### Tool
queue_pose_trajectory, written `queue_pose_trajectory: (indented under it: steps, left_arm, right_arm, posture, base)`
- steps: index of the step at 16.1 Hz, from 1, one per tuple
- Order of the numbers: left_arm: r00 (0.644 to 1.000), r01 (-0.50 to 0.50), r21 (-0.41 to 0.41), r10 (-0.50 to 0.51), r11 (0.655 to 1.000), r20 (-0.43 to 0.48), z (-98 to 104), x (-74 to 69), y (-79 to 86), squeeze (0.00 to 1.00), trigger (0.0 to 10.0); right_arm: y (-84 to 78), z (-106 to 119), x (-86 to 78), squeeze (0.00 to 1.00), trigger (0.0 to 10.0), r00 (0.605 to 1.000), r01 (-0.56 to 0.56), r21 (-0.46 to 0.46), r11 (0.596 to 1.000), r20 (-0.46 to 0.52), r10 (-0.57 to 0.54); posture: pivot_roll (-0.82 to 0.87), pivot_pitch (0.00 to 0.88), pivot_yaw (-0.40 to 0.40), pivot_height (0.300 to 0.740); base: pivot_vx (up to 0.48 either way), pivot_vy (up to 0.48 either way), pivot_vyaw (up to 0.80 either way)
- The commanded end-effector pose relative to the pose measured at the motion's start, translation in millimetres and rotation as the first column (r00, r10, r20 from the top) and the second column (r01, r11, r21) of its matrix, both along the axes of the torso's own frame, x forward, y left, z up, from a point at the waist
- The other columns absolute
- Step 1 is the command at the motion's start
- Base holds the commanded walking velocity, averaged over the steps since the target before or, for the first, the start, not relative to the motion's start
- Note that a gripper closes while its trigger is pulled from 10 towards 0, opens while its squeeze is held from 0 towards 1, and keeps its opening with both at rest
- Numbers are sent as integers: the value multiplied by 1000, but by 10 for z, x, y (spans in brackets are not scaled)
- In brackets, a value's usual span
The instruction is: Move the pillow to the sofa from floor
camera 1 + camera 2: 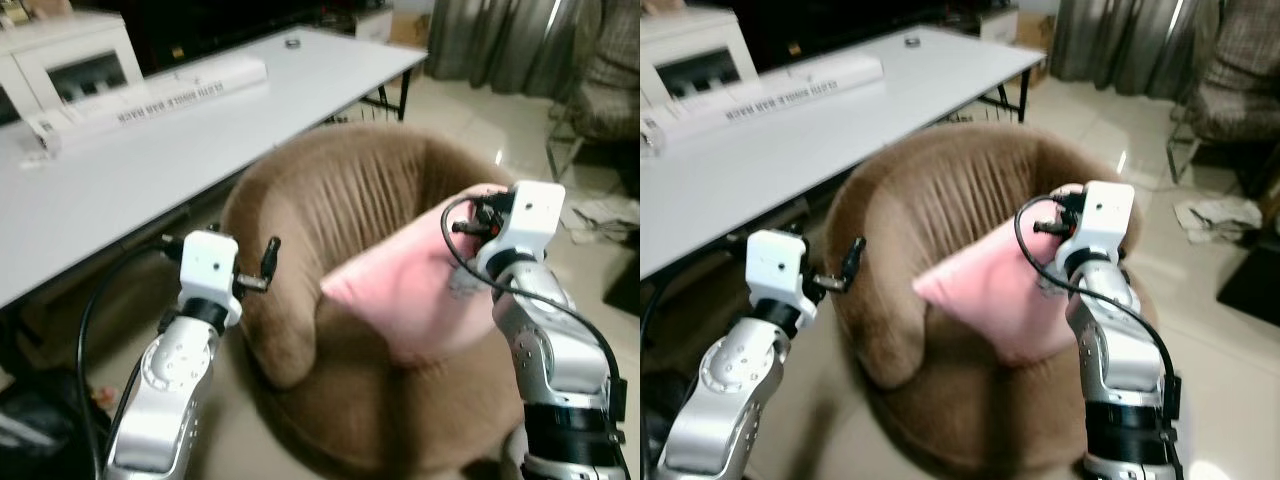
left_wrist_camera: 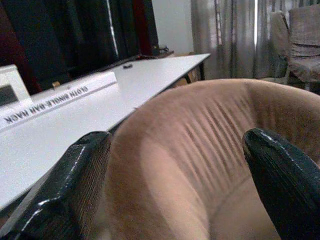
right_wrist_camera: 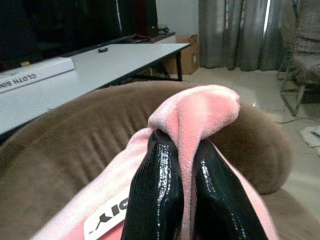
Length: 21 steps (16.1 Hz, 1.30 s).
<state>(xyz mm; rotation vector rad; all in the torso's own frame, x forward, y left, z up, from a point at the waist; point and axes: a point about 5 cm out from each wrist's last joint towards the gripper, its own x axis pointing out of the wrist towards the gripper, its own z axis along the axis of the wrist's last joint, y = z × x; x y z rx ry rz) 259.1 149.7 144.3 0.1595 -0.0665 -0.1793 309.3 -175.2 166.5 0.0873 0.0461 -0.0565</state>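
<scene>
Right gripper: fingers pinched nearly together, a fold of the pink pillow squeezed up between them. The pinch is at the pillow's upper corner, beside the right rim of the brown sofa. The pillow hangs tilted over the seat hollow, its lower corner pointing toward the sofa's left arm; whether its underside touches the cushion cannot be told.

Left gripper: fingers spread wide, holding nothing. It sits just outside the sofa's left arm, near the upholstery; contact cannot be confirmed.

View differences:
- Right wrist view shows the pinch close up, pink fabric bulging above the two black fingertips, and a white label with dark lettering on the pillow near the fingers.
- Left wrist view looks between the open fingers at the ribbed inner back of the sofa, blurred at close range.
- Head views give the overall layout: white table behind and left of the sofa, a long white box with printed text near the table's far edge, a small dark object toward the far corner, grey curtains at the back right, cloth lying on the tiled floor to the right
</scene>
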Motion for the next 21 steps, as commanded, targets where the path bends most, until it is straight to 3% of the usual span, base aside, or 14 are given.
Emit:
queue_pose_trajectory:
  steps: [1, 10, 14, 16, 21]
  left_arm:
    - [1000, -9, 9, 9, 1000, 6, 20, 3, 39, 0, 10000]
    - [1000, -17, 25, 17, 1000, -16, -25, -17, 43, 0, 10000]
    - [997, 17, 77, -11, 997, -70, -117, -58, 31, 0, 10000]
    - [997, 3, 92, 4, 996, -72, -118, -86, 65, 0, 10000]
    - [995, -34, 113, 44, 993, -85, -125, -141, 161, 0, 10000]
  right_arm:
    - [59, 110, 23, 0, 10000, 999, -23, -10, 1000, 43, 23]
    - [68, 100, 52, 0, 10000, 998, -52, -32, 998, 30, 53]
    - [53, 50, 164, 0, 10000, 987, -163, -102, 981, -20, 161]
    - [-89, 73, 283, 0, 10000, 984, -177, -160, 971, -39, 173]
    - [-351, 238, 387, 0, 10000, 985, -174, -243, 954, -31, 172]
  posture:
    - [22, 0, 13, 740]
    - [29, 0, 1, 740]
    - [33, 0, 1, 740]
    - [41, 0, -6, 740]
    - [66, 0, -20, 740]
  base:
    - [341, 0, 0]
    - [70, 0, 0]
    - [0, 0, 0]
    - [0, 0, 0]
    - [0, 0, 0]
